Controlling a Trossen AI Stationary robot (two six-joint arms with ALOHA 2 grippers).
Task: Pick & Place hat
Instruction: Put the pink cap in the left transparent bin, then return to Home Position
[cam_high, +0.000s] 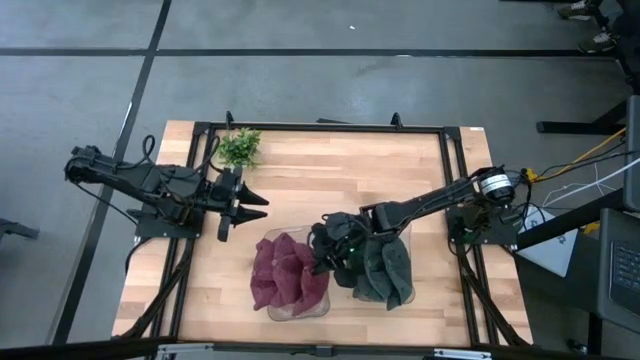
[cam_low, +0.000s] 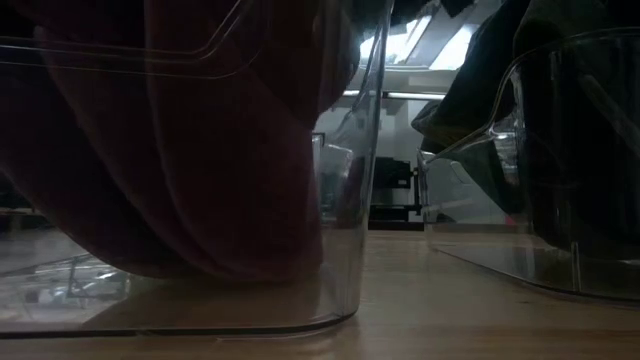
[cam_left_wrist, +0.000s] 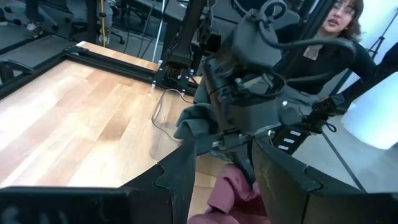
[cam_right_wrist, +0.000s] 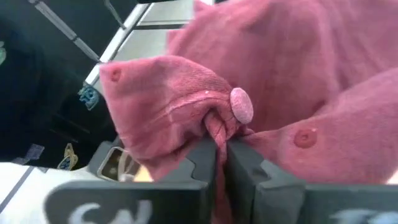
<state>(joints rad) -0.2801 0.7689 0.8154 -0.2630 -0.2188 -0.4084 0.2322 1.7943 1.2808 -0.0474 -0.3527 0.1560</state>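
While the high view shows only a dark arm stretched across to two heaps of cloth, the right wrist view comes in close: the right gripper (cam_right_wrist: 221, 163) has its fingers pressed nearly together on a fold of the maroon hat (cam_right_wrist: 186, 118), pinching the soft, fleecy fabric just below a small cloth-covered button (cam_right_wrist: 241, 105). From above, that same right gripper (cam_high: 327, 252) sits at the edge of the maroon hats (cam_high: 287, 272), which are piled in a clear plastic bin (cam_high: 300, 312); on its other side lie the grey-green hats (cam_high: 385, 270) in a second bin.

Seen at table height in the low view, the transparent, round-cornered wall of the bin (cam_low: 350, 250) stands on the wooden table (cam_low: 400, 300), with the maroon cloth (cam_low: 200, 150) sagging inside it (the grippers themselves are not to be made out there).

Well apart from the pile, the left gripper (cam_high: 243, 203) hovers with its fingers spread, holding nothing; a small green plant (cam_high: 240, 146) stands just beyond it. Its wrist view looks past its own fingers (cam_left_wrist: 180, 174) at the right arm (cam_left_wrist: 261, 81), which blocks much of the bins, and a person (cam_left_wrist: 339, 37) shows behind the table.
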